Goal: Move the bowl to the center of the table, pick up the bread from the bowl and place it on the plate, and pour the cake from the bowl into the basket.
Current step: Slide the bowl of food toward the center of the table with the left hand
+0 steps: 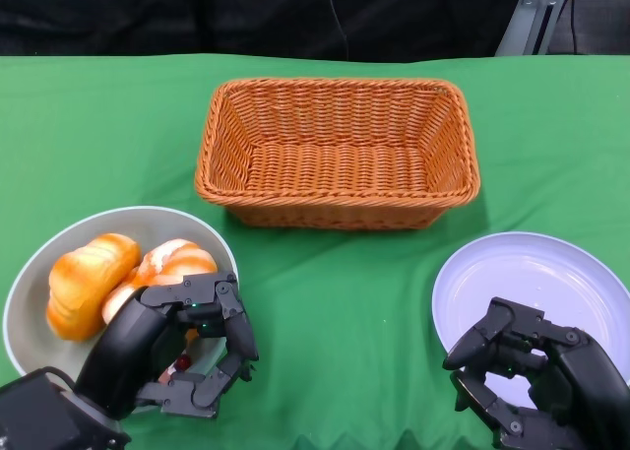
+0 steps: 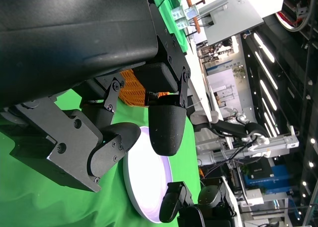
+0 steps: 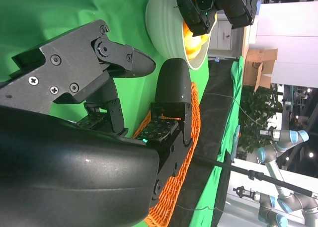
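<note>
The left hand [image 1: 192, 347] sits over the near right rim of the bowl [image 1: 25, 288], its forearm rising from the lower left corner of the head view. Its fingers curl inward, held above the rim, and the small cake with its red cherry shows between them; whether they actually clamp it cannot be told. In the right wrist view the same hand [image 3: 218, 6] shows at the far edge of the bowl [image 3: 166, 33], fingers held above the rim near the bread.

The bowl stands on the green table [image 1: 335, 302], to the left of the basket [image 1: 337, 155] and nearer the robot. Inside it lie the bread [image 1: 89, 278], a golden loaf on the left, and a second bread, an orange and white bun just beside it and partly under the left hand's fingers.

The right hand [image 1: 532, 371] hovers at the near edge of the plate [image 1: 551, 273], its fingers bent inward but apart, with nothing in them. The left wrist view shows that hand [image 2: 191, 207] at the plate's [image 2: 141, 187] far rim, fingers loosely curled and holding nothing.

The plate lies to the right of the basket and nearer the robot. The basket, woven and orange, stands at the middle of the table, apart from both bowl and plate.
</note>
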You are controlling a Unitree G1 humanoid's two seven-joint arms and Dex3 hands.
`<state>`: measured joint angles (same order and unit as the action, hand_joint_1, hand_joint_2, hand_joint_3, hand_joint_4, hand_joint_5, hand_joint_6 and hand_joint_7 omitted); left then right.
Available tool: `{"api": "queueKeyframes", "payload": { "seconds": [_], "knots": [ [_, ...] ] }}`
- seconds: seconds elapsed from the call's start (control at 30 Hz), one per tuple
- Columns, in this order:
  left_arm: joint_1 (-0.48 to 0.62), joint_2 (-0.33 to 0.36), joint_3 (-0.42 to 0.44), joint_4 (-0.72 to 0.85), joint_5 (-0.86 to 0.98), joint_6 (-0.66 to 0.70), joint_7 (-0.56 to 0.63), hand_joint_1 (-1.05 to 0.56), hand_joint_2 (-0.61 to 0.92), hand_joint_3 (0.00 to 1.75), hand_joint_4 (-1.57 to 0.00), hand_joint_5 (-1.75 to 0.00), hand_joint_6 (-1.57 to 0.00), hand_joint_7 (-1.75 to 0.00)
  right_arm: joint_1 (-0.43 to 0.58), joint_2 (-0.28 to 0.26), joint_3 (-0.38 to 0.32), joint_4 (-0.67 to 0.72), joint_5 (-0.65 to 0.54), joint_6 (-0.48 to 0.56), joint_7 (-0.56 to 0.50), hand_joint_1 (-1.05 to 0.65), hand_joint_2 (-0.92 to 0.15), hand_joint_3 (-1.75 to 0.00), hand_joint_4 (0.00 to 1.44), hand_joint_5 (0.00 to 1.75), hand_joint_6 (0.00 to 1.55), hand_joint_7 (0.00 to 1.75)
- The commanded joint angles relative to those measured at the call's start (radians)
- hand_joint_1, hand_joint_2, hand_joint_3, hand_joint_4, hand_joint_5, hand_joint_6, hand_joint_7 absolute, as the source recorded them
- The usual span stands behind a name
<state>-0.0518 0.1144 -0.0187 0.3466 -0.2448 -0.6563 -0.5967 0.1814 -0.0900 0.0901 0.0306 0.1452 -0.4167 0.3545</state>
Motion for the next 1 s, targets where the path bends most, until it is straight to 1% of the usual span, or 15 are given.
{"api": "queueKeyframes", "payload": {
  "seconds": [0.03,0.3,0.5,0.57,0.6,0.67,0.83,1.0],
  "knots": [
    [0.0,0.014,0.011,0.0,-0.003,0.001,0.001,0.04,0.45,1.19,-0.81,-1.62,-0.82,-1.36,-0.003,-0.005,-0.017,0.007,0.008,-0.015,-0.002,-0.14,-0.62,-0.79,0.68,1.59,0.67,1.21],
    [-0.001,0.011,0.01,0.004,-0.006,-0.004,-0.001,0.04,0.46,1.18,-0.81,-1.62,-0.82,-1.36,-0.003,-0.01,-0.018,0.006,0.007,-0.012,0.001,-0.15,-0.64,-0.77,0.67,1.58,0.67,1.2],
    [-0.002,0.013,0.009,-0.021,-0.01,0.01,0.001,0.02,0.45,1.17,-0.81,-1.6,-0.82,-1.36,-0.003,-0.016,-0.019,-0.024,-0.001,0.004,-0.005,-0.15,-0.65,-0.74,0.68,1.58,0.66,1.2],
    [0.0,0.017,0.008,-0.037,-0.019,0.022,-0.006,-0.01,0.48,1.13,-0.8,-1.58,-0.81,-1.36,-0.003,-0.019,-0.017,-0.041,-0.004,0.016,-0.007,-0.15,-0.65,-0.73,0.68,1.58,0.67,1.19],
    [0.001,0.022,0.007,-0.046,-0.017,0.028,-0.008,-0.02,0.5,1.09,-0.8,-1.59,-0.8,-1.37,-0.001,-0.02,-0.016,-0.055,0.001,0.032,-0.007,-0.15,-0.65,-0.72,0.69,1.58,0.67,1.19],
    [0.005,0.032,0.006,-0.062,-0.005,0.036,-0.005,-0.02,0.52,1.06,-0.8,-1.61,-0.79,-1.38,0.003,-0.02,-0.015,-0.075,0.009,0.058,-0.007,-0.14,-0.65,-0.72,0.69,1.58,0.68,1.19],
    [0.011,0.03,0.005,-0.071,0.0,0.041,0.004,0.01,0.48,1.12,-0.81,-1.62,-0.81,-1.37,0.009,-0.017,-0.016,-0.086,-0.005,0.059,-0.014,-0.14,-0.61,-0.79,0.69,1.58,0.69,1.17],
    [0.011,0.025,0.002,-0.071,-0.013,0.052,-0.001,0.01,0.45,1.17,-0.82,-1.61,-0.82,-1.36,0.006,-0.021,-0.016,-0.079,-0.02,0.048,-0.021,-0.16,-0.61,-0.79,0.69,1.56,0.69,1.18]
  ]
}}
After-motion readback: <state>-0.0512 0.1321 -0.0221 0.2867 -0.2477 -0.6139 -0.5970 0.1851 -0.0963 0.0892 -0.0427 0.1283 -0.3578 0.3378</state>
